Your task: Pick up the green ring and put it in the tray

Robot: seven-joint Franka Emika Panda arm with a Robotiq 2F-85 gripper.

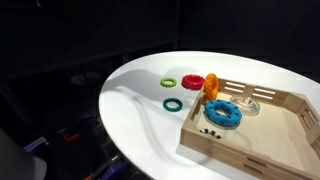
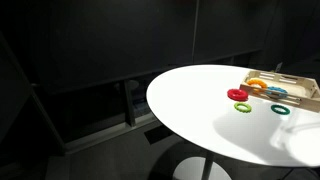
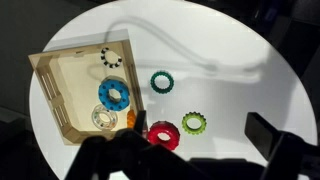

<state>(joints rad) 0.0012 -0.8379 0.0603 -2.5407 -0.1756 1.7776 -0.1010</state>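
The green ring lies flat on the white table, just right of the tray. It also shows in both exterior views. The tray is light wood with low sides and shows in both exterior views. My gripper shows only in the wrist view, high above the table. It is open and empty, with its dark fingers wide apart at the lower edge. The green ring lies ahead of the fingers, apart from them.
A red ring and a yellow-green ring lie on the table below the fingers. In the tray are a blue ring, a black ring, a clear ring and an orange piece. The round table edge is near.
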